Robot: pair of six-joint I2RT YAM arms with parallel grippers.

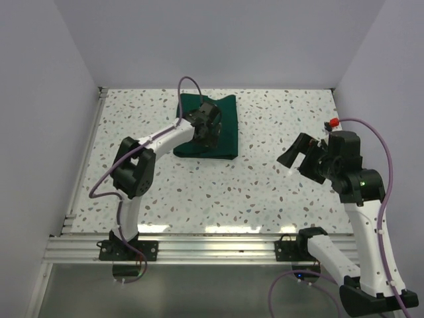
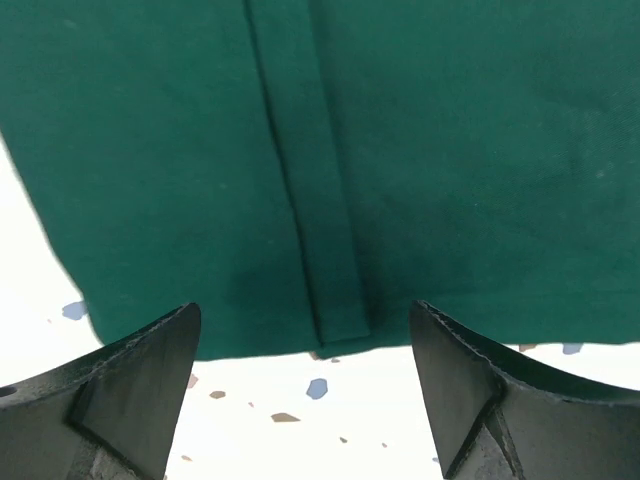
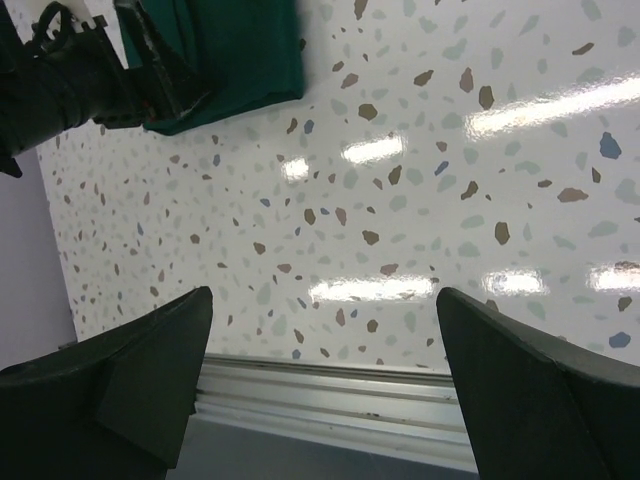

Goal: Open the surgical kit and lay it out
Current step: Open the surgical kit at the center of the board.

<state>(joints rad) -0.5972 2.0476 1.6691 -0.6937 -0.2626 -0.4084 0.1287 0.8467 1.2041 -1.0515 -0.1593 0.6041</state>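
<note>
Left end effector (image 2: pixel 305 320) spread wide over near edge of wrap (image 1: pixel 226 116) by bench (image 1: pixel 265 199) far edge, fold seam (image 2: pixel 310 200) running straight ahead between jaws; right end effector (image 1: pixel 296 157) also wide, well apart.

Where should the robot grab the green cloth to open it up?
Probably the end of the folded strip, at the dark green cloth wrap edge facing the open left gripper. The strip seems to lie on top, so it could be pinched from that side and peeled back.
</note>
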